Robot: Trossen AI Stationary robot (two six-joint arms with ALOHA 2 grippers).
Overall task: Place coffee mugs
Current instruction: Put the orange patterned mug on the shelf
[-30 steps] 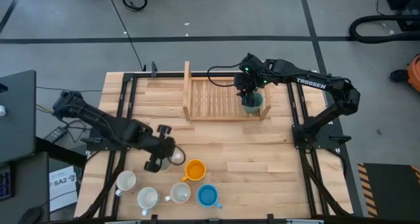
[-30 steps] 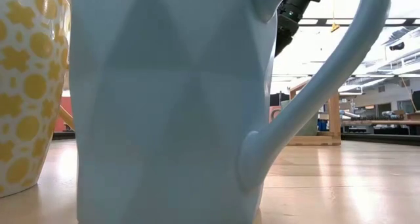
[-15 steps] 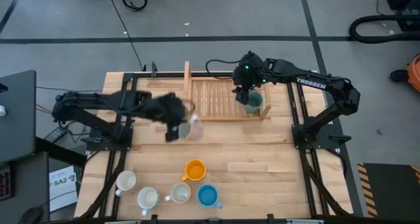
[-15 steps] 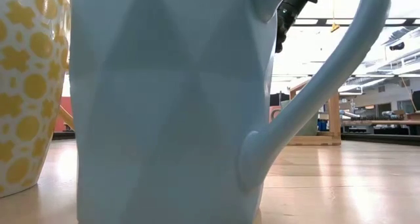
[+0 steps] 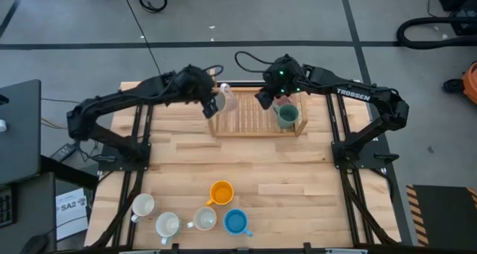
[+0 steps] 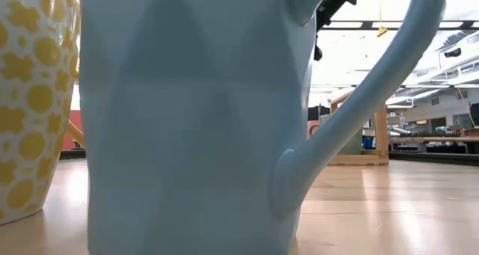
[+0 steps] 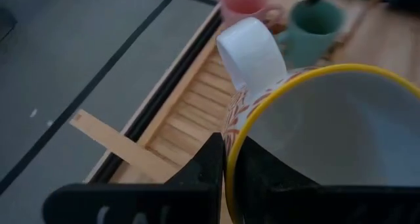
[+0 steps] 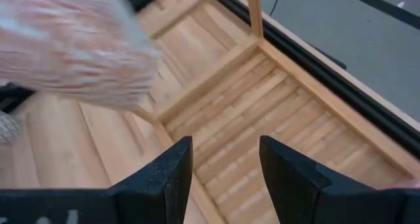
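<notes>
Behind the teal mug [image 7: 316, 23], pink mug [image 7: 249, 5].

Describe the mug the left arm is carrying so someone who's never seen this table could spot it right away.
Find the wooden slatted rack at the far side of the table. At its left end the left gripper is shut on a mug held in the air. Unlike the plain teal mug in the rack, it is white with an orange pattern and a yellow rim.

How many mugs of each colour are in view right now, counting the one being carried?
White mugs: 4
Orange mug: 1
Blue mug: 1
Teal mug: 1
Pink mug: 1
Total: 8
</notes>
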